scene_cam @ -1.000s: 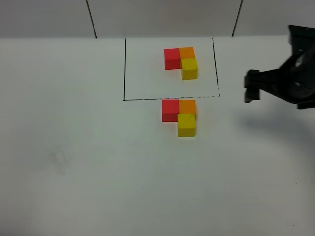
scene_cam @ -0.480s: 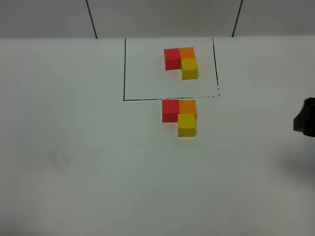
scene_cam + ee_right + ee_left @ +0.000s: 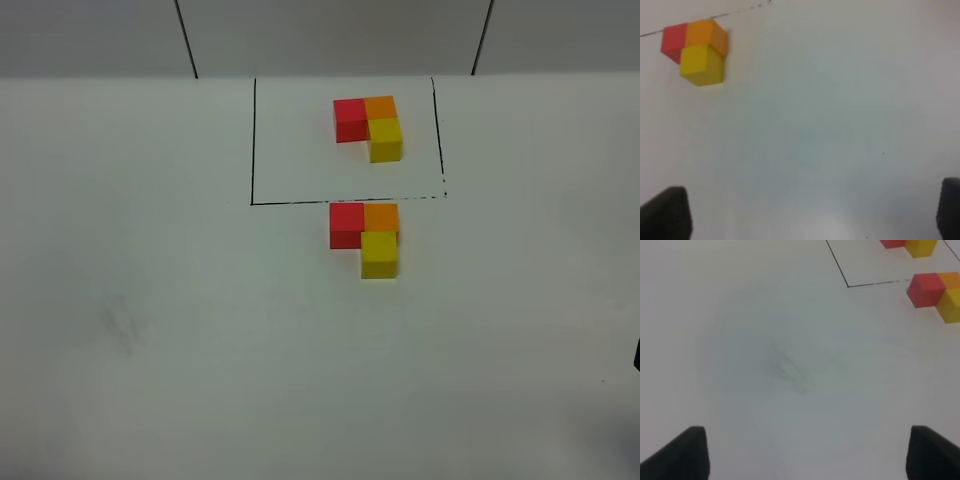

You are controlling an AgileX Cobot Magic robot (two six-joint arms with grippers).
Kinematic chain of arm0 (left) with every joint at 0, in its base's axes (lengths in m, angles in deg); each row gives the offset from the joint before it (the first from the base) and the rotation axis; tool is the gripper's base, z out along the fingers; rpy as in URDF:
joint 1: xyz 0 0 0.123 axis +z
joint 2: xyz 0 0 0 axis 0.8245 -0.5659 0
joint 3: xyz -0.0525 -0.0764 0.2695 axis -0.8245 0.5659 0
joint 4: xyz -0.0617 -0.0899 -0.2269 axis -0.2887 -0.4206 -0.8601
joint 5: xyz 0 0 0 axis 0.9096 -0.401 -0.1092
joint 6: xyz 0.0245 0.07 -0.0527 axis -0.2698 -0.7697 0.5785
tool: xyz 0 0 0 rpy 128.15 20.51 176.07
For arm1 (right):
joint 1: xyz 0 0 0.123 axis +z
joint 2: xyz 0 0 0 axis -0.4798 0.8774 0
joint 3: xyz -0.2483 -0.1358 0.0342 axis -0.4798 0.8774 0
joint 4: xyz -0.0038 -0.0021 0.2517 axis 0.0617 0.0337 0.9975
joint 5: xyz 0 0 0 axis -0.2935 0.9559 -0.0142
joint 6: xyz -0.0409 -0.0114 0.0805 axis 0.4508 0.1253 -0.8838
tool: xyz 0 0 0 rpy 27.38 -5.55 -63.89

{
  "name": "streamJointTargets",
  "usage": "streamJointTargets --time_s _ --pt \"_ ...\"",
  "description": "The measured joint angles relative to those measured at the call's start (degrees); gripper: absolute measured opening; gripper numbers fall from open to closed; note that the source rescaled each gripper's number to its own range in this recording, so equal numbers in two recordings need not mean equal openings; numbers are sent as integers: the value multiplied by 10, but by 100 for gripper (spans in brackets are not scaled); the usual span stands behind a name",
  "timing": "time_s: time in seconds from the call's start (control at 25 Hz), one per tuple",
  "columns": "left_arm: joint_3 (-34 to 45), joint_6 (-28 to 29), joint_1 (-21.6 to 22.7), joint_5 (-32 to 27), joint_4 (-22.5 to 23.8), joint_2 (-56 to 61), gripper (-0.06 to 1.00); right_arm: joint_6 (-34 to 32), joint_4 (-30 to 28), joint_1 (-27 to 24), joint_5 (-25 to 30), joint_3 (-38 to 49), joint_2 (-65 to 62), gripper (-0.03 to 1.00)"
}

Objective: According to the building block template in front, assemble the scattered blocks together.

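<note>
1. Your left gripper (image 3: 802, 452) hangs high over bare white table (image 3: 150, 330); in its wrist view you see only two dark fingertips (image 3: 682, 452), spread wide with nothing between them.
2. Your right gripper (image 3: 805, 212) is posed likewise, fingertips (image 3: 665, 212) far apart and empty. In the high view only a dark sliver at the right edge shows.
3. The building block template (image 3: 367, 127) sits inside the black drawn rectangle (image 3: 252, 140): red, orange and yellow cubes in an L.
4. Just outside the rectangle's near line, the red block (image 3: 346, 224), orange block (image 3: 382, 216) and yellow block (image 3: 379, 254) touch, forming the same L, well apart from both grippers.
</note>
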Motion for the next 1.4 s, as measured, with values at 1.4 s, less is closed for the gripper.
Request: streamJointTargets --time_s 1.4 --pt "0 0 0 0 0 -2 74 38 -95 26 64 23 -242 100"
